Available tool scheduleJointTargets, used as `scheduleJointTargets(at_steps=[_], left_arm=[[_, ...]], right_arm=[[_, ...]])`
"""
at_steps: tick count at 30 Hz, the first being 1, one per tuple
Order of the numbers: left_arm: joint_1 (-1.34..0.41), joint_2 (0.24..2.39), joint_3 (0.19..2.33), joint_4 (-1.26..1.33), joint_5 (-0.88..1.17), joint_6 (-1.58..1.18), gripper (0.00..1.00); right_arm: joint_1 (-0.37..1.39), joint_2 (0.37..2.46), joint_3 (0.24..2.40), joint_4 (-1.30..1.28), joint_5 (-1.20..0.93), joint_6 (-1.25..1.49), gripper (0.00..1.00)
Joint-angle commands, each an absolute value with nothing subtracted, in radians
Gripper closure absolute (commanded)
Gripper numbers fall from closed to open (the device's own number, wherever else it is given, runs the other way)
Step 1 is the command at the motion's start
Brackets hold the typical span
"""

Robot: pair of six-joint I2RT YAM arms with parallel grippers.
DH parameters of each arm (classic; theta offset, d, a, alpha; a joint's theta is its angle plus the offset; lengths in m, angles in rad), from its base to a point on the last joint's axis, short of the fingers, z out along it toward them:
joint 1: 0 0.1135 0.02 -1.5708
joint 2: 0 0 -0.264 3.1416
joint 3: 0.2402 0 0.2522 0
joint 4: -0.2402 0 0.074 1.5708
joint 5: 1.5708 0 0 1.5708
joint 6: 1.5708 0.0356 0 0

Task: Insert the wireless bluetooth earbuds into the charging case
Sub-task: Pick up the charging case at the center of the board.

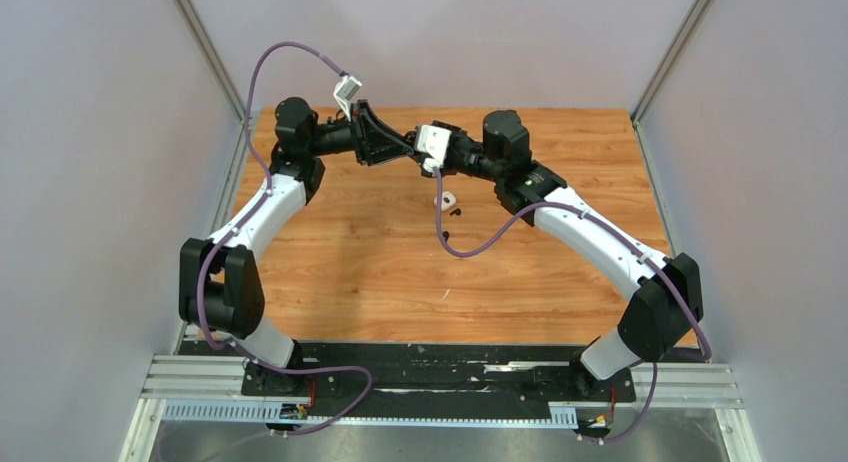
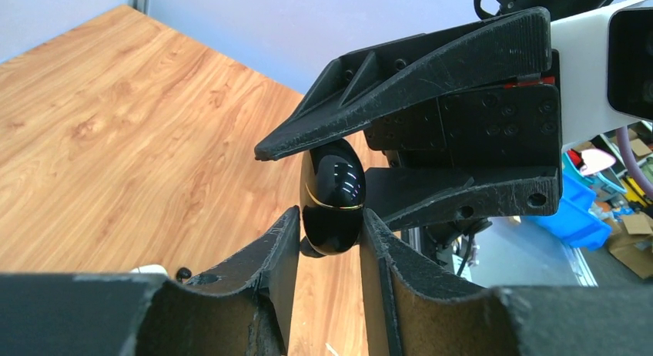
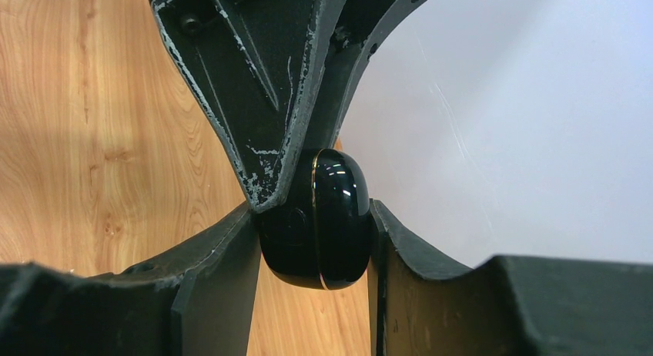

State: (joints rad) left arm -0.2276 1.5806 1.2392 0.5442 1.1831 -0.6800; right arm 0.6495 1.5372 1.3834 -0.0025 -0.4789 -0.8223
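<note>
A glossy black charging case [image 2: 333, 194] with a gold seam is held closed above the table by my right gripper. My left gripper [image 2: 329, 217] is part open at its lower part. My right gripper [image 3: 313, 209] is shut on it, with the case [image 3: 323, 225] between its fingers. In the top view the left gripper [image 1: 403, 142] and the right gripper [image 1: 428, 154] meet at the back middle and hide the case. A tiny black earbud [image 1: 455, 212] lies on the table beside a small white object [image 1: 446, 199]; the earbud also shows in the left wrist view [image 2: 183, 273]. The white earbuds cannot be made out.
The wooden table [image 1: 350, 252] is bounded by grey walls on the left, back and right. A pale sliver-like scrap [image 1: 446, 294] lies near the table's middle. A purple cable [image 1: 480, 244] hangs from the right arm over the table.
</note>
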Motion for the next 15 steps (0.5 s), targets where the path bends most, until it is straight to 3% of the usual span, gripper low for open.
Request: scheduleJointTargets(at_steps=[1,11,15], left_arm=[[-0.237,1.600,1.290,0.570,1.191,-0.679,0.61],[-0.260,1.622,1.310,0.583,1.196,-0.678,0.68],[-0.265,1.630,1.313,0.629,1.223,-0.705,0.63]], right_arm=[[0.664,1.546,1.411,0.041,-0.495,-0.831,0.70],[0.670,1.551,1.413,0.042,-0.497,-0.837,0.70],[0.670,1.553,1.408,0.053,-0.493,-0.842,0.70]])
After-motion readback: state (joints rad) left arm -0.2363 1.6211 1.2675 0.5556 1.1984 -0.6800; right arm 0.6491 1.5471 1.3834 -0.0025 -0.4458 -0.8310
